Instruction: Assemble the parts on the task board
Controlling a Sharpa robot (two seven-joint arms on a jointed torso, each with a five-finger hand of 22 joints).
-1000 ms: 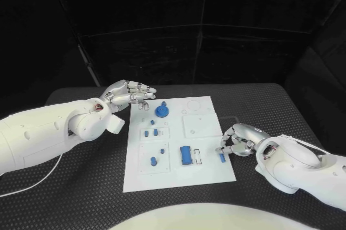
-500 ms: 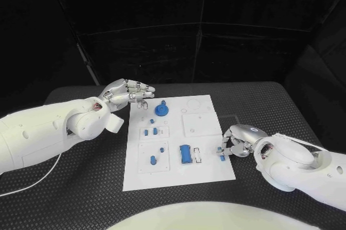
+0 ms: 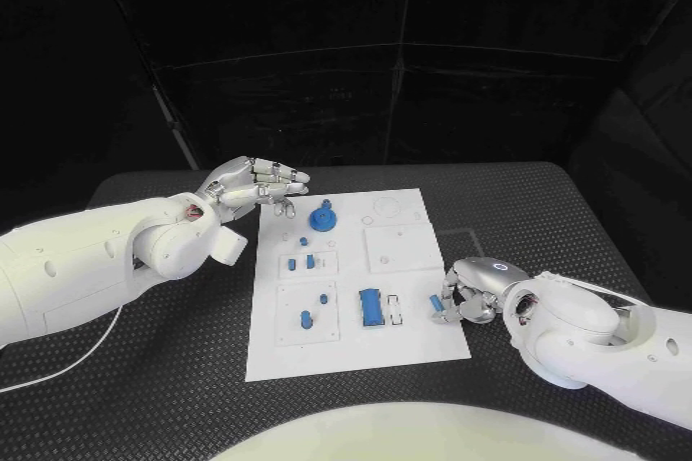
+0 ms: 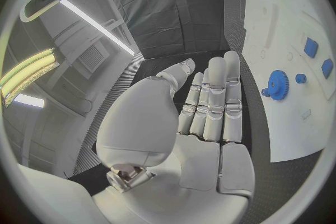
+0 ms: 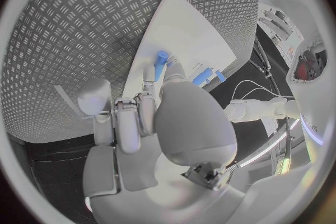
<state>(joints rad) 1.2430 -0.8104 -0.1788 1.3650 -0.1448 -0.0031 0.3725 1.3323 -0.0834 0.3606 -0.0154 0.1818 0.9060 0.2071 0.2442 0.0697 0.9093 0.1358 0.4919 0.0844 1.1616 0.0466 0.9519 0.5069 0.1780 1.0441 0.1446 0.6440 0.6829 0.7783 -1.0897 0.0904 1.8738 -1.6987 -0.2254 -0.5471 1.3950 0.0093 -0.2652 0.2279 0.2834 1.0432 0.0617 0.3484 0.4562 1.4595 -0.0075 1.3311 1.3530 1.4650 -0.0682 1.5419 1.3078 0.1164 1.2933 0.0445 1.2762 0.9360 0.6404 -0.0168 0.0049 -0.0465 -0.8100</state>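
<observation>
matt white task board (image 3: pixel 411 256), ribbed table (image 3: pixel 541 211)

- The task board (image 3: pixel 411 246) is laid in the middle of the bench (image 3: pixel 548 211).
- The left robot hand (image 3: pixel 257 186) is held above the board's far left corner.
- The right robot hand (image 3: pixel 469 293) is placed at the board's near right edge, a small part (image 3: pixel 436 303) at its fingertips.

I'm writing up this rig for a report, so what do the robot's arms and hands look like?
Both arms have bulky, rounded glossy white shells. The left hand and right hand are silver metal with segmented fingers. A thin white cable trails from the left arm, and a circular reddish port sits at its wrist.
</observation>
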